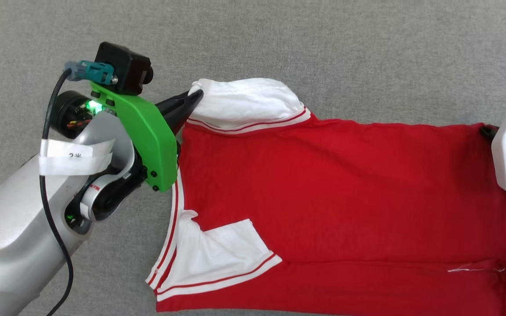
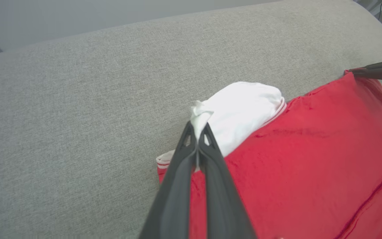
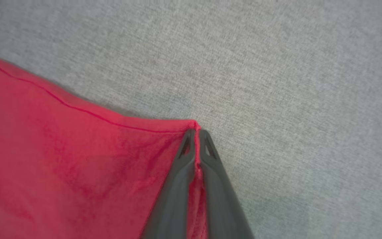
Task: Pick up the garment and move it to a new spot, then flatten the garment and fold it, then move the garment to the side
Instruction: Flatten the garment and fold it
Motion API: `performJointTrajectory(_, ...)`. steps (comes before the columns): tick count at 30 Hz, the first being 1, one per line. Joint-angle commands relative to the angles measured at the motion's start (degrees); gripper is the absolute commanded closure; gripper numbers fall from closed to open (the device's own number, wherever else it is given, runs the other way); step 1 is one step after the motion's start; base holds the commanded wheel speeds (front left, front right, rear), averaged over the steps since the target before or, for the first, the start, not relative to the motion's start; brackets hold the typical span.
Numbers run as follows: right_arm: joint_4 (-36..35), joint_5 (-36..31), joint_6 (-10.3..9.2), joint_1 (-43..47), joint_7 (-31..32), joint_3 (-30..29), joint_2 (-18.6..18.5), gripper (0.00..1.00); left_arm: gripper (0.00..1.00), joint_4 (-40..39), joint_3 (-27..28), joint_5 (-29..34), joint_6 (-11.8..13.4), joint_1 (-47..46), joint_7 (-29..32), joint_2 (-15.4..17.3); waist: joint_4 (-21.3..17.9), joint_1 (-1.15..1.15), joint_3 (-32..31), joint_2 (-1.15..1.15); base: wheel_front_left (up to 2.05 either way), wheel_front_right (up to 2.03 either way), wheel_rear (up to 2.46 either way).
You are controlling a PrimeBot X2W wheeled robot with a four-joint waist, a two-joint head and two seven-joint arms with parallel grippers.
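Your shirt lies spread flat on the grey cushion, stretched between both grippers. Your left gripper is pinched tight on the white sleeve at its tip; your right gripper clamps the red hem corner.

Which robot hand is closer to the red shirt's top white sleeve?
Left. The left gripper pinches that white short sleeve; the right gripper grips the far hem corner of the red jersey shirt.

I see the garment, soft matt cloth; the surface under it, coarse grey weave; my left gripper, matt dark plastic.
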Motion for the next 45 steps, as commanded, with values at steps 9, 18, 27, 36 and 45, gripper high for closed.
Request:
performJointTrajectory(9, 2.84, 0.4, 0.03, 4.32, -9.98, -4.28, 2.81, 1.0, 1.0, 4.3, -0.33, -1.11, -0.87, 4.99, -3.08, -0.44, -1.03, 0.0, -8.02, 0.0, 0.0, 0.0, 0.0)
performJointTrajectory(18, 1.18, 2.13, 0.03, 13.12, -17.05, -9.46, 5.33, 1.0, 1.0, 4.56, -1.09, -2.46, -0.02, 11.23, -5.5, 0.09, -0.86, 0.0, -14.87, 0.0, 0.0, 0.0, 0.0)
performJointTrajectory(27, -4.04, 5.01, 0.03, 24.71, -20.49, -12.69, 7.76, 1.0, 1.0, 1.23, -1.92, -4.99, 3.41, 21.97, -8.83, 1.22, -0.44, 0.0, -19.01, 0.0, 0.0, 0.0, 0.0)
performJointTrajectory(36, -9.12, 7.37, 0.03, 33.51, -17.78, -12.88, 7.08, 1.0, 1.0, -0.66, -4.69, -5.89, 5.63, 30.57, -9.65, 2.74, -0.22, 0.0, -19.41, 0.0, 0.0, 0.0, 0.0)
performJointTrajectory(45, -11.28, 8.35, 0.03, 36.56, -12.52, -9.87, 3.12, 1.0, 1.0, 5.75, -9.18, -2.3, 2.92, 29.83, -8.61, 0.71, 0.01, 0.0, -18.18, 0.0, 0.0, 0.0, 0.0)
